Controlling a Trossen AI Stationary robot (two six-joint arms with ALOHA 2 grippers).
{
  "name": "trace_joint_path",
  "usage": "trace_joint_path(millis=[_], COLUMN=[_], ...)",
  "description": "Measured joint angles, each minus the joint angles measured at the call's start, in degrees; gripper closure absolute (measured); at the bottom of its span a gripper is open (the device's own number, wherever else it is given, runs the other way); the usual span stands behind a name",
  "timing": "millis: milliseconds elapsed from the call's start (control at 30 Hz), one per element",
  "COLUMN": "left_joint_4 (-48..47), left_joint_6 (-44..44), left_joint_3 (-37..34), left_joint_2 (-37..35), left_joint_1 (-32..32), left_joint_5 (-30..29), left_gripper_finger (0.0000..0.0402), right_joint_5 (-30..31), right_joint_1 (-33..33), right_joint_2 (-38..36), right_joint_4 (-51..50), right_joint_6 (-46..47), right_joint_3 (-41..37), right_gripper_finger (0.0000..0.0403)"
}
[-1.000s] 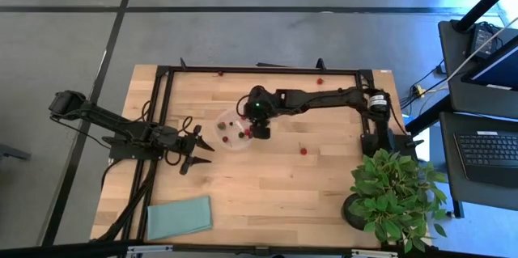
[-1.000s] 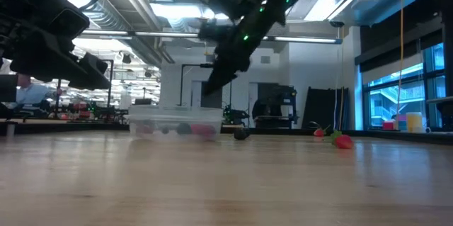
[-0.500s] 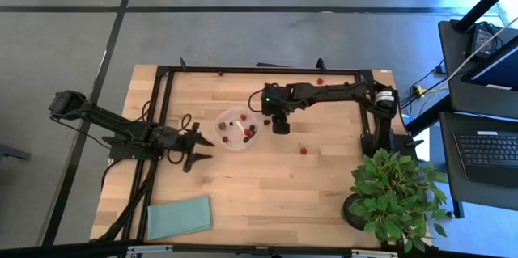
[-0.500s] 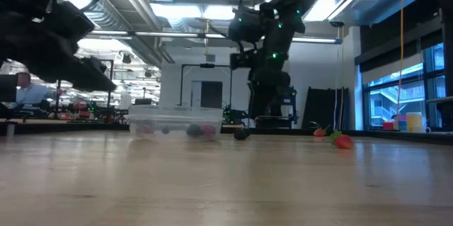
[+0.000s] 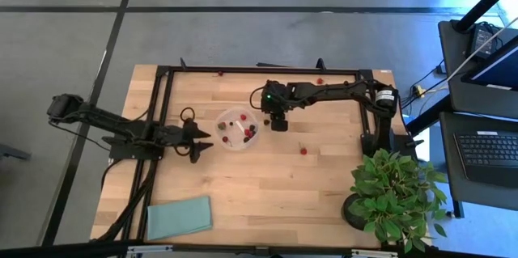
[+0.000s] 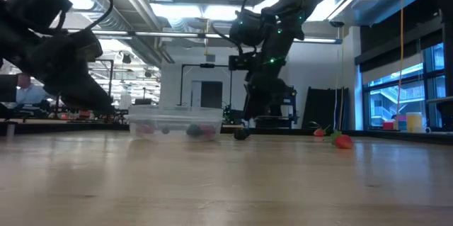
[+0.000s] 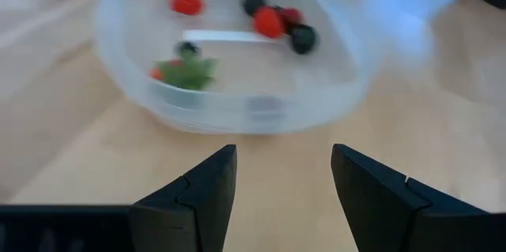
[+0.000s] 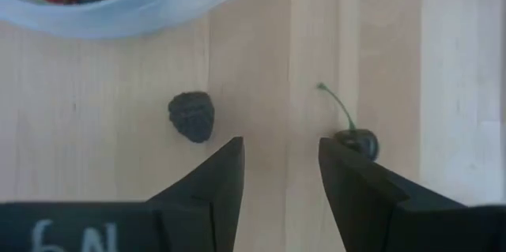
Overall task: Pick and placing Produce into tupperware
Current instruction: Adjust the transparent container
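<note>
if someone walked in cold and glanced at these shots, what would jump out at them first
Probably the clear tupperware mid-table, already holding red and dark berries, with a gripper on each side. The left gripper sits open, facing the container's near wall, while the right gripper hangs open just beyond its far side over a blackberry and a stemmed cherry on the wood. The leafy potted plant fills the table's right front corner.

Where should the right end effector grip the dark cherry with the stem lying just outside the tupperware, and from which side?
Grip the cherry by its round body, coming straight down from above with the right end effector open. The thin stem curves up and away, too slight to pinch. The blackberry and the tupperware lie apart, probably leaving finger room.
</note>
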Motion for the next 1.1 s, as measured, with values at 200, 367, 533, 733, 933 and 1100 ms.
trace_joint_path(millis=[200,367,533,733,933,1100], left_joint_4=[-0.4,-0.7,-0.5,3.6,5.3,11.5], left_joint_6=[0.0,-0.1,-1.2,-1.1,-1.0,2.6], left_joint_3=[0.0,0.0,0.1,0.1,0.1,0.1], left_joint_2=[0.0,1.1,3.8,7.5,10.5,12.7], left_joint_1=[4.6,8.4,11.8,14.1,16.4,19.3], left_joint_5=[-0.6,-0.6,1.8,2.2,2.3,2.3], left_gripper_finger=[0.0202,0.0202,0.0202,0.0202,0.0202,0.0202], right_joint_5=[0.0,0.0,0.0,0.0,0.0,0.0], right_joint_1=[0.0,0.0,0.0,0.0,0.0,0.0], right_joint_2=[0.0,0.0,0.0,0.0,0.0,0.0], right_joint_4=[1.4,0.3,-0.3,-0.3,-0.3,-0.3], right_joint_6=[-0.5,-0.9,-1.0,-0.9,-0.9,-0.9], right_joint_3=[0.0,0.0,0.0,0.0,0.0,0.0], right_gripper_finger=[0.0237,0.0238,0.0237,0.0238,0.0238,0.0237])
